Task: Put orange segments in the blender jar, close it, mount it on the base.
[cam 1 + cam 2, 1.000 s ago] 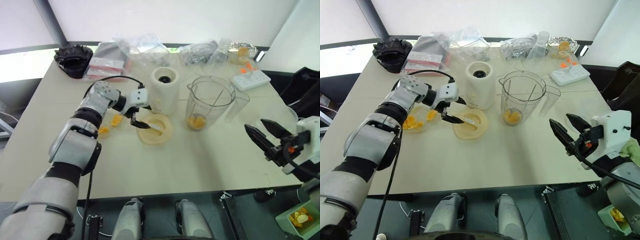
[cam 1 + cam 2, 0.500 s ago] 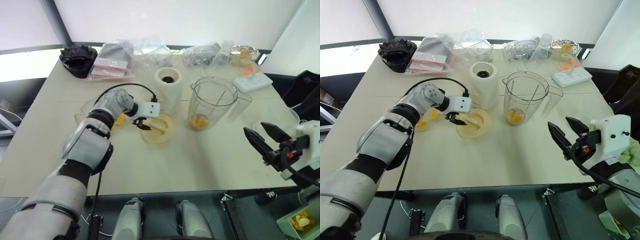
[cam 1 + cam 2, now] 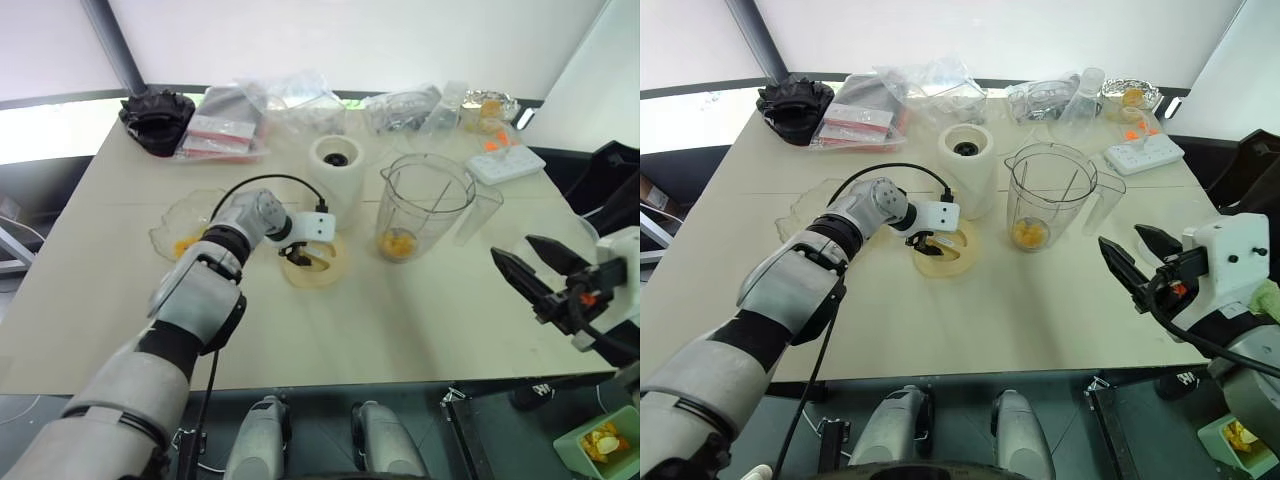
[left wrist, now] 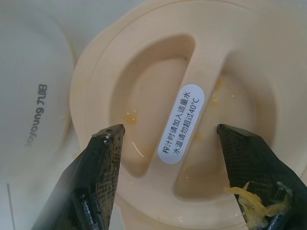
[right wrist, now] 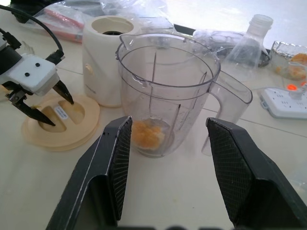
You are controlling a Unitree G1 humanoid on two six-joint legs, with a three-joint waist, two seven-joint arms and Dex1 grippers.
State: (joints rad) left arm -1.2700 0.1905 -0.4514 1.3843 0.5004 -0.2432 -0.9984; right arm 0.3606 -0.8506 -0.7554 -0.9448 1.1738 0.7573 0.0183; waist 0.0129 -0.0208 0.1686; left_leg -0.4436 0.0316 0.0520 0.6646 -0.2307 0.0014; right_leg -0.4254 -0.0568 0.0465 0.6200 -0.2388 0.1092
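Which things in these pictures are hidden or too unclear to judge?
- Blender jar blade: right wrist view, orange segments cover it.
- Scalloped bowl: eye views, the left arm hides its near side.
- Lid rim: left wrist view, cut off by the frame.
- Clear bags: contents too small.

White power strip [image 3: 503, 160] beside plastic bags [image 3: 285, 97].
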